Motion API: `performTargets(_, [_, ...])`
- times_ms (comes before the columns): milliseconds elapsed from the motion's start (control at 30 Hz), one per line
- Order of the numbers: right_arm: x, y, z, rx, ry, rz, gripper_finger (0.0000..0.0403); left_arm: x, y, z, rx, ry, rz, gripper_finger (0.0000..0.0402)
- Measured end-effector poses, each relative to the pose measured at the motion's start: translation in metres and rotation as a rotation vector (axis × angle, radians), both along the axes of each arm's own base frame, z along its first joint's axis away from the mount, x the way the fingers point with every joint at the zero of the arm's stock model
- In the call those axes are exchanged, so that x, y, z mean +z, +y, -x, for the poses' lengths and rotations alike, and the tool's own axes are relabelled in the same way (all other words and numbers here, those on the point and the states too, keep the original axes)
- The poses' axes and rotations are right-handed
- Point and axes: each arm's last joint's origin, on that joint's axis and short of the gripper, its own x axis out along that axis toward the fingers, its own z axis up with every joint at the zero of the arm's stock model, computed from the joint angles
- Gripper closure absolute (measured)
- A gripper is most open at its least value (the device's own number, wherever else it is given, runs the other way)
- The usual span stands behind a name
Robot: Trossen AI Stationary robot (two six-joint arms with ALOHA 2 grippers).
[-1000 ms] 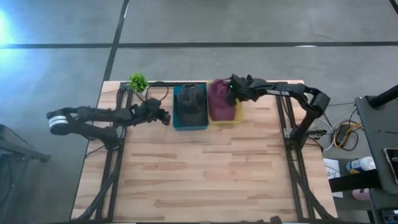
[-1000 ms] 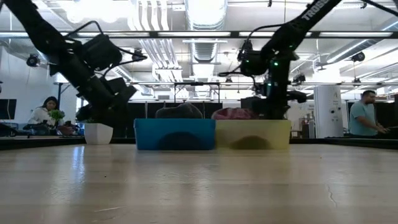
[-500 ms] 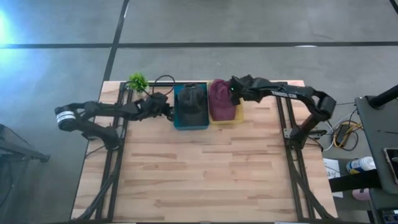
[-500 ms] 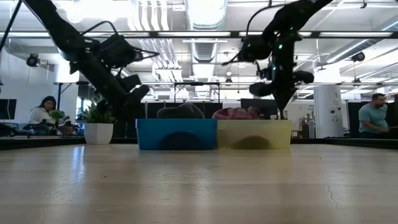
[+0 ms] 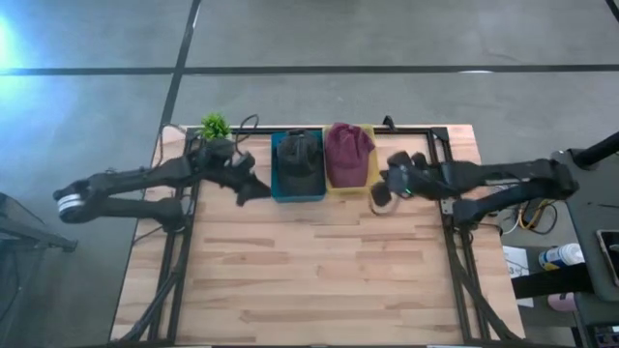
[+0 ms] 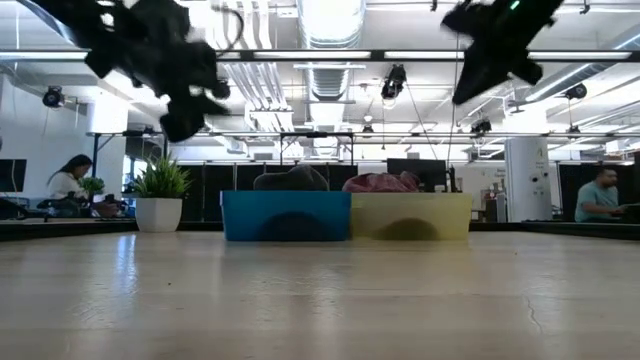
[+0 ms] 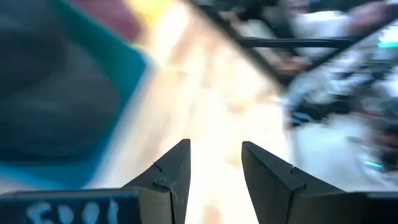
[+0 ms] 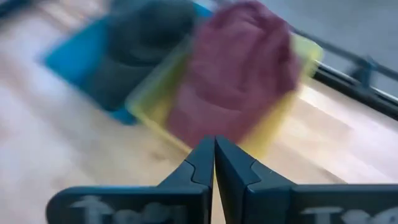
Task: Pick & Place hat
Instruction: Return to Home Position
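Left gripper (image 7: 215, 149): up in the air just beside the blue bin's outer side; parted a little, holding nothing; probably kept clear of the bin so nothing gets bumped on the way home.
Potted plant (image 6: 160, 195): at the back edge of the table (image 5: 319, 271), near the left gripper; no part of the job.
Blue bin (image 6: 285, 215): at the back of the table, touching the yellow bin; home for the dark hat.
Black cap (image 5: 297, 155): lying inside the blue bin, poking up over its rim.
Yellow bin (image 6: 410, 215): right beside the blue one; home for the red hat.
Red cap (image 5: 348, 153): lying in the yellow bin, filling most of it.
Right gripper (image 8: 214, 144): high up, near the yellow bin's outer side; pressed shut, holding nothing.
Job: looks finished, with every cap in a bin and both grippers empty.
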Motion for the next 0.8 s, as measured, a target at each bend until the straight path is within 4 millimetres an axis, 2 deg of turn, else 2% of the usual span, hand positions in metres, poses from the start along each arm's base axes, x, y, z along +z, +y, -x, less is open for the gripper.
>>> performTargets(167, [0.004, 0.042, 0.022, 0.172, -0.173, 0.044, 0.0392, 0.005, -0.036, 0.012, -0.053, -0.161, 0.032, 0.0264])
performTargets(267, [0.004, 0.052, 0.038, 0.143, -0.285, -0.065, 0.0392, 0.002, -0.054, 0.020, 0.008, -0.212, 0.029, 0.0264])
performTargets(333, [0.002, 0.054, 0.048, 0.084, -0.367, -0.164, 0.0392, -0.002, -0.059, 0.024, 0.087, -0.205, 0.052, 0.0264])
performTargets(400, [-0.002, 0.057, 0.053, 0.113, -0.400, -0.168, 0.0392, -0.006, -0.065, 0.028, 0.111, -0.207, 0.142, 0.0264])
performTargets(500, [-0.009, 0.060, 0.051, 0.248, -0.460, -0.143, 0.0392, -0.002, -0.076, 0.031, -0.039, -0.348, 0.112, 0.0264])
performTargets(600, [-0.022, 0.058, 0.043, 0.417, -0.601, -0.195, 0.0392, 0.002, -0.084, 0.034, -0.167, -0.547, 0.067, 0.0264])
performTargets(700, [-0.042, 0.053, 0.038, 0.563, -0.763, -0.177, 0.0392, -0.008, -0.087, 0.037, -0.182, -0.651, 0.042, 0.0264])
performTargets(800, [-0.060, 0.043, 0.040, 0.579, -0.874, -0.130, 0.0392, -0.025, -0.085, 0.040, -0.133, -0.694, 0.040, 0.0264])
